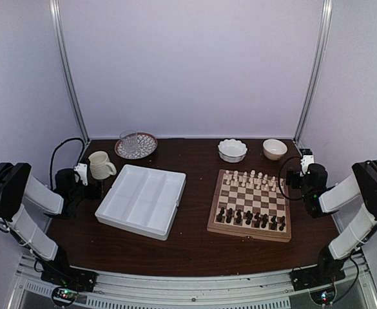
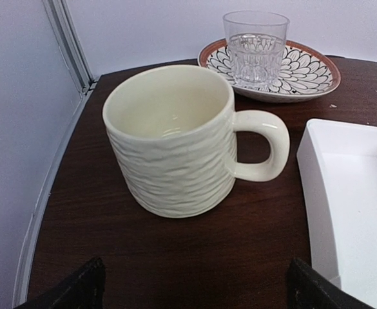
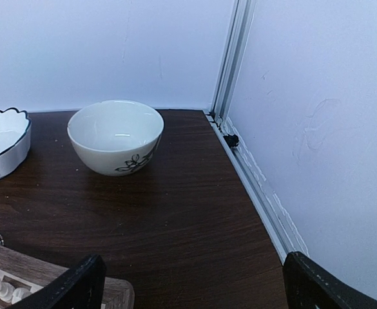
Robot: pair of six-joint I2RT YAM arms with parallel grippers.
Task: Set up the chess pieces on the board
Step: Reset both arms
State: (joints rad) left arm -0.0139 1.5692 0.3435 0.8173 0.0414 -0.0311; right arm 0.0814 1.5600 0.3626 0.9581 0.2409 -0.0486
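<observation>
The board (image 1: 249,205) lies on the right half of the table. Dark brown chess pieces (image 1: 250,217) stand in its two near rows, and pale cream ones fill the far rows. My right gripper (image 1: 291,177) hovers open just off the board's far right corner. In the right wrist view, the right gripper (image 3: 194,283) has only bare table between its fingers, and the board's corner (image 3: 49,280) shows at lower left. My left gripper (image 1: 93,188) is open at the far left, away from the board. In the left wrist view, the left gripper (image 2: 194,293) is empty and faces a cream mug (image 2: 175,138).
A white divided tray (image 1: 142,199) sits left of centre. A glass (image 2: 254,48) stands on a patterned plate (image 2: 307,71) behind the mug. At the back right are a scalloped bowl (image 3: 1,145) and a white flower-print bowl (image 3: 115,135). The enclosure wall (image 3: 317,129) runs close on the right.
</observation>
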